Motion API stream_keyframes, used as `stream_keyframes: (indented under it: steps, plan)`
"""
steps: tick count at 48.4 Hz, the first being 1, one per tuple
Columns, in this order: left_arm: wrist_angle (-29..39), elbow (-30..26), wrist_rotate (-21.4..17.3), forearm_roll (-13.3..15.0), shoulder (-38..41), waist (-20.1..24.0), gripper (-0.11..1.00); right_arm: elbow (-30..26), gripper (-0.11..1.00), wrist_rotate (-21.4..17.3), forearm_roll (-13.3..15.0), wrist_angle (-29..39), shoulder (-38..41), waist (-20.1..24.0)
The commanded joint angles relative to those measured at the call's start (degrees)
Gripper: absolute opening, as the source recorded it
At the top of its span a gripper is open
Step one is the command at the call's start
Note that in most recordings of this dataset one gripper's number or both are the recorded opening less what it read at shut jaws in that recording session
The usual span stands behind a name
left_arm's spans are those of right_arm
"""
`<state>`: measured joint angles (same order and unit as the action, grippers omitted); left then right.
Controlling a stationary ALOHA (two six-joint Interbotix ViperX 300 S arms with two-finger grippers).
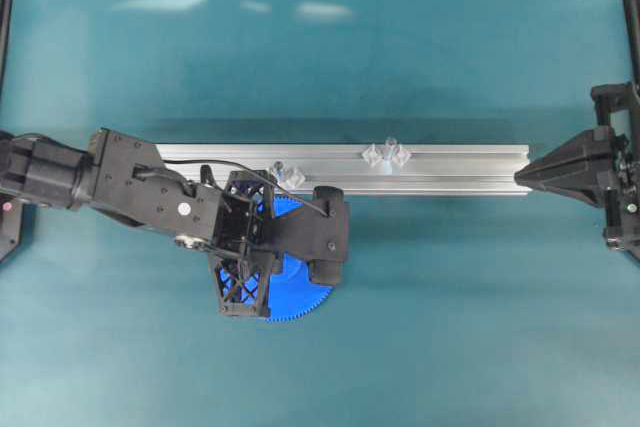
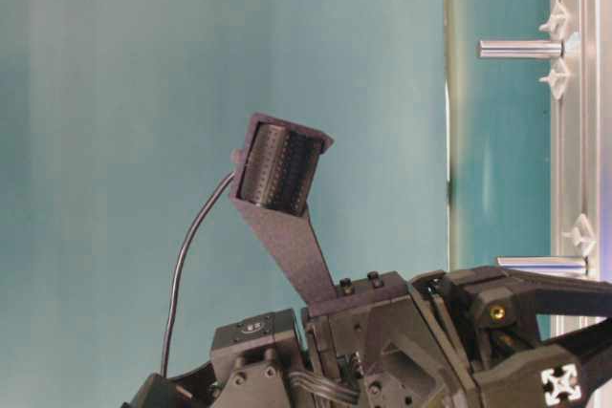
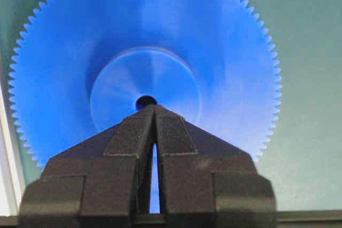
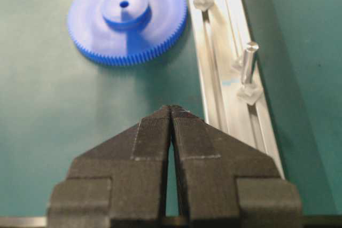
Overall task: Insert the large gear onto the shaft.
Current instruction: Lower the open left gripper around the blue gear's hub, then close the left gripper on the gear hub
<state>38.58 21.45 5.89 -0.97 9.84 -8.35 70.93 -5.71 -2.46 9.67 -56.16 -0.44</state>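
left tool (image 3: 154, 111) poised over the big blue gear (image 3: 144, 73)

the gear lies flat on the green counter (image 1: 450, 327), just beside the long metal rail (image 1: 450, 172), with the left tool's fingers pressed together and empty, tips at the hub's centre hole. two upright pegs (image 4: 249, 62) stand on the rail. the right tool (image 4: 171, 111), also pressed together and empty, sits well apart at the rail's far end.
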Motion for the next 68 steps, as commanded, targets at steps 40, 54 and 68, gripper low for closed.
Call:
stream_keyframes:
  steps: [40,54,68]
  plan:
    - [-1.7,-0.9,-0.1,-0.2,-0.8,-0.2,0.5,0.0,0.07,-0.6,-0.1,-0.5,-0.4,-0.1]
    - [-1.8,-0.6,-0.4,-0.2,0.4,-0.1,0.95,0.0,0.07,-0.7,-0.1,-0.5,-0.4,-0.1]
    - [-1.8,-0.8,-0.4,-0.2,1.2,0.4,0.95,0.0,0.07,-0.6,-0.1,-0.4,-0.5,-0.1]
